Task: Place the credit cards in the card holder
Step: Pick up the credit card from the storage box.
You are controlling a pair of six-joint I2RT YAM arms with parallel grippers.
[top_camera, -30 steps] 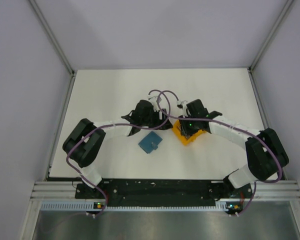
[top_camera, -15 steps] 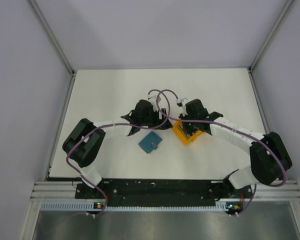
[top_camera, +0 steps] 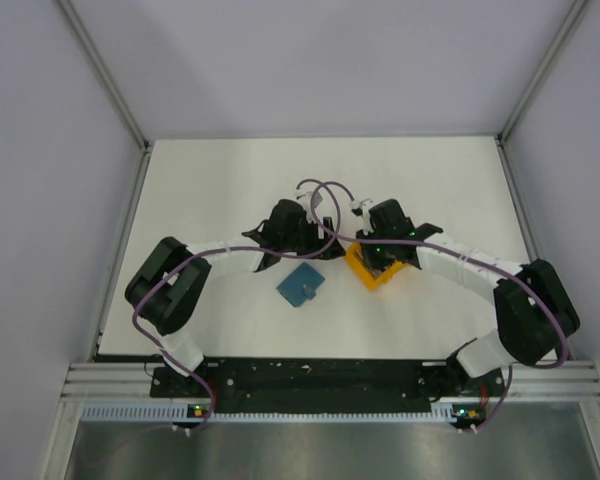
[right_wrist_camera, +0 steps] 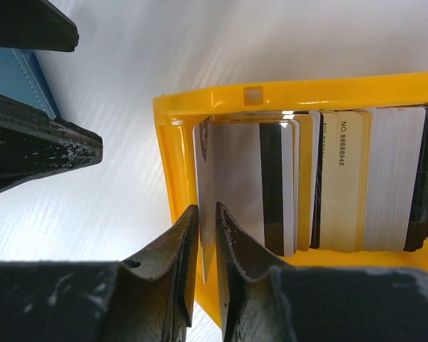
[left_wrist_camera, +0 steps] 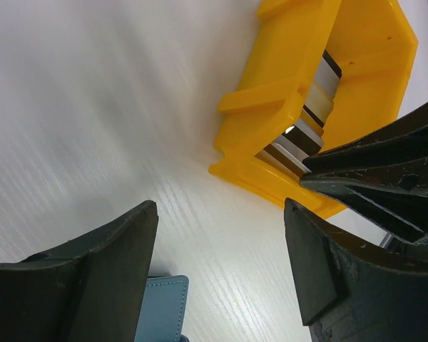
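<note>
The teal-blue card holder [top_camera: 300, 285] lies shut on the white table; its corner shows in the left wrist view [left_wrist_camera: 160, 306] and its edge in the right wrist view [right_wrist_camera: 14, 78]. Several credit cards [right_wrist_camera: 342, 178] stand on edge in an orange rack [top_camera: 378, 268], also seen in the left wrist view [left_wrist_camera: 317, 107]. My right gripper [right_wrist_camera: 207, 221] reaches down into the rack [right_wrist_camera: 200, 100], and its jaws are closed on the outermost pale card [right_wrist_camera: 207, 164]. My left gripper [left_wrist_camera: 221, 263] is open and empty, low over the table between the card holder and the rack [left_wrist_camera: 285, 85].
The two grippers are close together: the right fingers [left_wrist_camera: 371, 171] show beside the rack in the left wrist view, and the left fingers [right_wrist_camera: 36, 149] show in the right wrist view. Pale walls enclose the table on three sides.
The right gripper has shifted slightly to the left over the rack, and its elbow has swung a little. The left arm and the card holder have not moved.
</note>
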